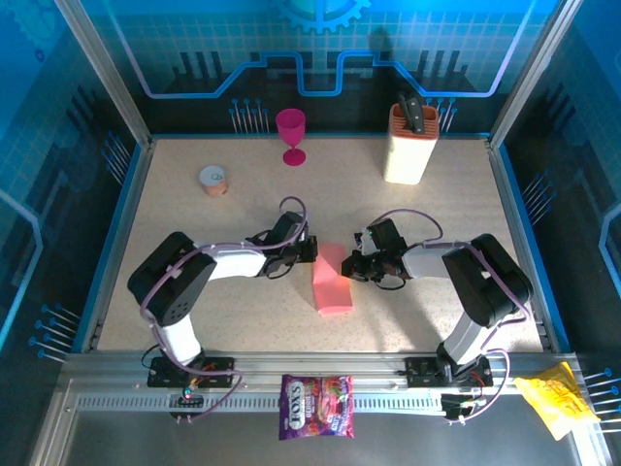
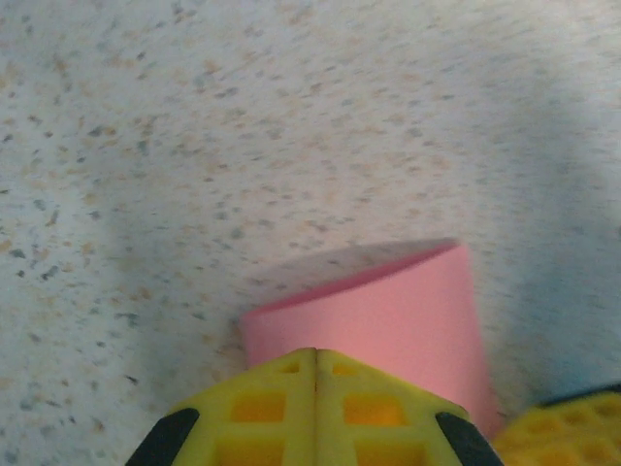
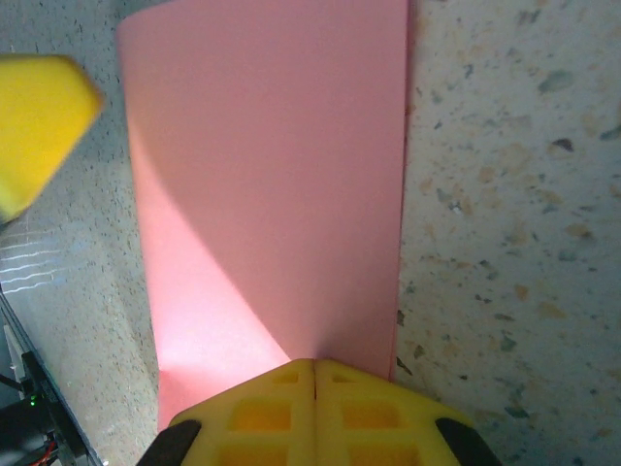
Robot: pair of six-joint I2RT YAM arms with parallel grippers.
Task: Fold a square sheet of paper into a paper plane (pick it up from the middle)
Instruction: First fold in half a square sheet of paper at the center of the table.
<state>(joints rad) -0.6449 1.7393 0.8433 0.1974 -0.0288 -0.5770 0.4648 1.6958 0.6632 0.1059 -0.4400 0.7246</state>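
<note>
The square sheet of paper (image 1: 333, 282) lies near the centre of the table (image 1: 194, 233), doubled over into a narrow upright strip between the two arms. The left gripper (image 1: 309, 250) meets the strip at its far left corner, and the right gripper (image 1: 352, 266) meets it from the opposite side, just beside the right edge. In the left wrist view, the left fingers (image 2: 262, 408) are pressed together with no gap at the seam, and the paper (image 2: 388, 320) emerges directly from their tips. The paper bows upward there, with its far edge raised off the table and a shadow beneath it. A yellow finger of the right gripper (image 2: 572, 432) sits at the paper's lower right corner. In the right wrist view, the right fingers (image 3: 359, 413) are likewise fully closed, and the paper (image 3: 272, 184) runs away from their tips as a long, smooth strip. Its right edge lies against the speckled table, and the left gripper's yellow finger (image 3: 39, 126) is near its far left corner. The left fingers are at the far end of the sheet, the right fingers about midway along its right edge.
</note>
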